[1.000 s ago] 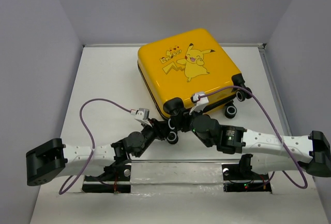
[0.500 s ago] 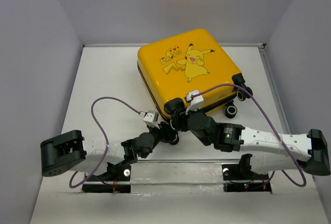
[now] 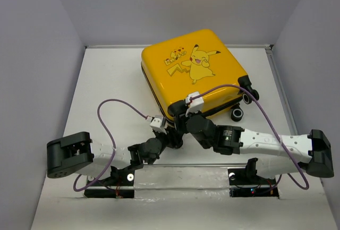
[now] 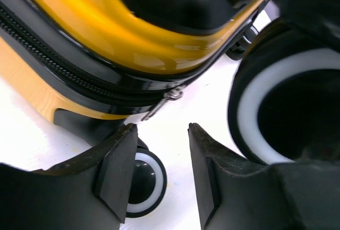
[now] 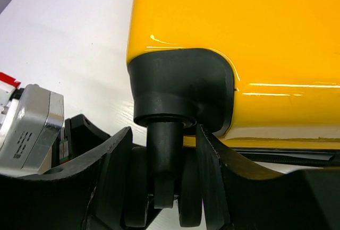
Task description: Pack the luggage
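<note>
Closing-up stage, by my reading: the luggage [image 3: 194,70] lies flat and shut on the surface [image 3: 106,81], upper centre of the overhead view.
The right gripper [image 5: 163,139] has its jaws clamped on a corner caster [image 5: 188,198], bracing the case. The left gripper [image 4: 162,150], jaws apart and empty, faces the zipper pull [image 4: 171,94], which it likely must pinch and draw along the track. Only the left wrist view shows that pull.

White-shelled left arm [image 3: 106,158], right arm [image 3: 265,141], black joints, looping purple cables [image 3: 119,101], black fingers [image 4: 114,171]
</note>
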Available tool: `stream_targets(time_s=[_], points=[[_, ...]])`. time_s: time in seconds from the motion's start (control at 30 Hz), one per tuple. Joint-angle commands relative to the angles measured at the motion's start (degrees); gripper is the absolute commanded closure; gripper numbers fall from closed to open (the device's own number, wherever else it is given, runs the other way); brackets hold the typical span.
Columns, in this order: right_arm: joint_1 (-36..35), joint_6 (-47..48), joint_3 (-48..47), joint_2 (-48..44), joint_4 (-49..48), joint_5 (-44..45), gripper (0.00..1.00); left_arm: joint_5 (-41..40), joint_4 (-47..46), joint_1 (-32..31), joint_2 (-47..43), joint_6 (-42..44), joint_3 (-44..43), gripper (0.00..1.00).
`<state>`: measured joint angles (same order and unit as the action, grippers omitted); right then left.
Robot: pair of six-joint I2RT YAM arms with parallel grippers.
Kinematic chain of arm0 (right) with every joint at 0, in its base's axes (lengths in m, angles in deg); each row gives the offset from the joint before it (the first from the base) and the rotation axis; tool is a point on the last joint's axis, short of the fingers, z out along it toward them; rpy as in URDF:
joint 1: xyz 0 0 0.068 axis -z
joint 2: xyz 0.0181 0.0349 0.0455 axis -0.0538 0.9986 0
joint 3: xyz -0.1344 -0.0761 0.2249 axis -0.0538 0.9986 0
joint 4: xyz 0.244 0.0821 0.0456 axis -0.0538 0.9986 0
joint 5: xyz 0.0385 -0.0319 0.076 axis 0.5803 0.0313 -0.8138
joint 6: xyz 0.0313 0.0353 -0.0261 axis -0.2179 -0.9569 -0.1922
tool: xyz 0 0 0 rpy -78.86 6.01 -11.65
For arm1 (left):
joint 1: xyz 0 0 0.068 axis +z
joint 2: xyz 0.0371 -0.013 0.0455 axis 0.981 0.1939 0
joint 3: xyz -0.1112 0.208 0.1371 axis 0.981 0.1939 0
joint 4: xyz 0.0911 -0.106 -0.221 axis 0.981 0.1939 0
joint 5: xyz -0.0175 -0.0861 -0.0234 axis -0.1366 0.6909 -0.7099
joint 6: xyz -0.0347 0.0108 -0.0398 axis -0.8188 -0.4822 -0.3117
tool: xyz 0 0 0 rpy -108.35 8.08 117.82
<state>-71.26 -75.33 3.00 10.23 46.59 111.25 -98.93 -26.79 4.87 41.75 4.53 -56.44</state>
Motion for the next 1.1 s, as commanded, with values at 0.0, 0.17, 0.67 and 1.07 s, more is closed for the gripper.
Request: stream_targets(time_s=[0.0,0.17,0.67,1.07], points=[[-3.17,-5.60,-2.97,0.97,-12.54,-7.95,0.93,-2.94,-14.24,-2.16,-1.40,3.05,-7.94,0.47],[-3.17,-5.86,-2.79,0.97,-12.63,-8.30,0.93,-3.73,-15.74,-2.69,-1.84,3.67,-7.86,0.50],[-4.32,-5.86,-2.88,2.64,-13.42,-9.27,0.93,-10.92,-15.91,-3.57,-0.26,4.20,-11.02,0.73],[-7.30,-7.35,-1.12,2.64,-13.51,-7.07,0.93,-22.89,-12.58,-3.57,-3.60,6.48,-11.02,0.94]])
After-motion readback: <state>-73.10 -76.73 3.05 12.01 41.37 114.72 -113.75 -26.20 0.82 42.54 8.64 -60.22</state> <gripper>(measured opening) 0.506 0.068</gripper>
